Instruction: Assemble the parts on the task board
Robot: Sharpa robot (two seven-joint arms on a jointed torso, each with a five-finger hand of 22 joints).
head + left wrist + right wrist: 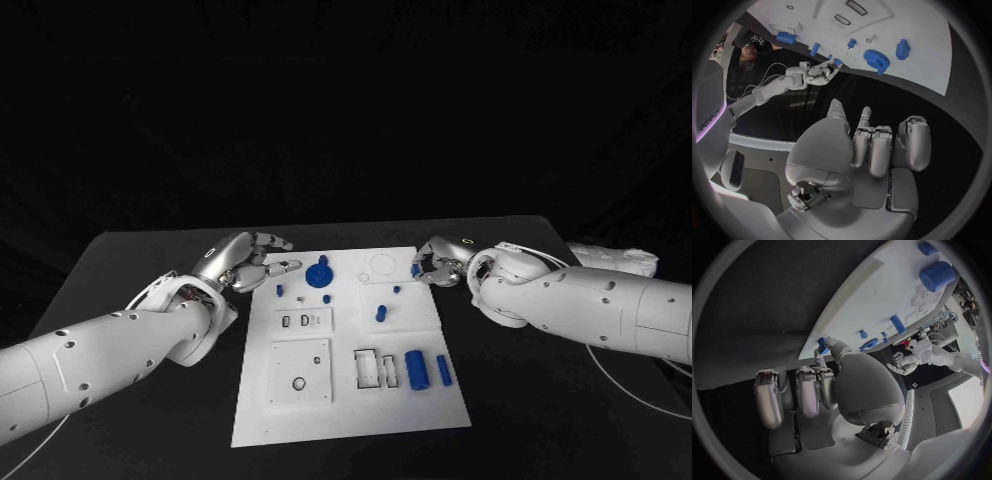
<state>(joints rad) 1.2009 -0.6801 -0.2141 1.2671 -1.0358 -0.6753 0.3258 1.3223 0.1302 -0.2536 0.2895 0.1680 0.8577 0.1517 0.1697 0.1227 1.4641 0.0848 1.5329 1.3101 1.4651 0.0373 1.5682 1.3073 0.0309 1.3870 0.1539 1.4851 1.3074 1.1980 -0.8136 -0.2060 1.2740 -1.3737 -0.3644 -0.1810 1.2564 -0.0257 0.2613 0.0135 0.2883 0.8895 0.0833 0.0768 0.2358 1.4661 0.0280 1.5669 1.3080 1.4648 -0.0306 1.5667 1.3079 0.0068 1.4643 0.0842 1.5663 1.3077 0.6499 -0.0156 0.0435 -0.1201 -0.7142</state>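
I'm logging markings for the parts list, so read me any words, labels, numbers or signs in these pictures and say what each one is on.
No legible text on the task board or the blue parts, such as the gear.
Dark lettering on the white robot body in the left wrist view: too distorted to read.

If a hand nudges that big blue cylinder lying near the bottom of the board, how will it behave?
The cylinder lies on its side on the flat white board, so a sideways push would probably roll it, perhaps into the smaller blue piece beside it. It looks like smooth, rigid plastic: likely light, stiff, and a bit slippery for metal fingers.
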